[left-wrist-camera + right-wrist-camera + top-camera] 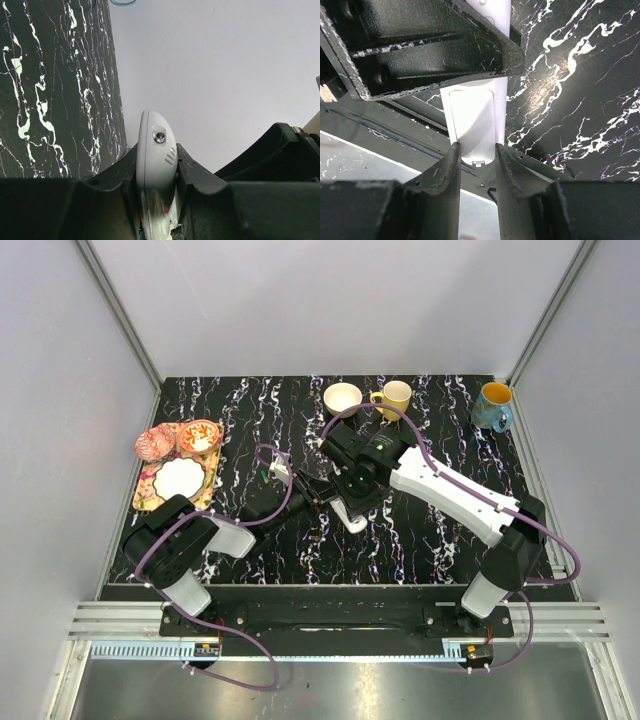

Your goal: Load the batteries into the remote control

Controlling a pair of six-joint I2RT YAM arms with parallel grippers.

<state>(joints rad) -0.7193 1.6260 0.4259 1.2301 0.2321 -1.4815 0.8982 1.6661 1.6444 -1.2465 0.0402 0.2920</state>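
Observation:
The remote control (353,520) is a slim white handset held above the middle of the table, between both grippers. My left gripper (316,490) is shut on one rounded end of the remote control (156,150), and both fingers (192,172) press its sides. A small orange glint shows low between them; I cannot tell what it is. My right gripper (476,146) is shut on the other end of the remote control (472,120), on its back panel, which has a small tab. The left gripper's black body fills the top of the right wrist view. The batteries are not visible.
The table (440,540) is dark marble. A cream bowl (342,398) and a yellow mug (396,398) stand at the back middle, and a blue mug (494,406) at the back right. A floral tray (150,492) with a white plate and two small patterned dishes (199,436) sit at the left.

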